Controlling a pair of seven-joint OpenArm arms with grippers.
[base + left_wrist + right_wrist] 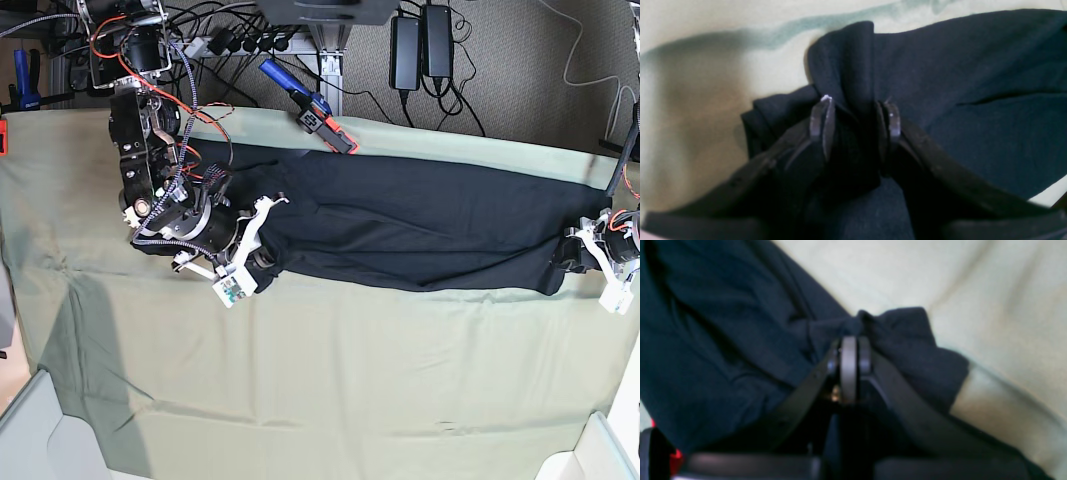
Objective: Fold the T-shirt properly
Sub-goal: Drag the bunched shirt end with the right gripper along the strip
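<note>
The black T-shirt (400, 225) lies stretched into a long band across the pale green cloth, plain side up. At its end on the base view's left, my right gripper (262, 264) sits on the fabric. The right wrist view shows that gripper (849, 350) shut, with the T-shirt (706, 340) bunched at the fingertips. At the opposite end my left gripper (566, 256) is part open at the other edge. In the left wrist view the left gripper (857, 116) has its fingers (821, 123) part open around a raised fold of the T-shirt (973, 83).
The pale green cloth (330, 380) covers the table. A blue and orange tool (310, 108) lies at the back edge, with cables and power bricks behind it. White bins stand at the front left corner (30, 425) and the front right corner (600, 450).
</note>
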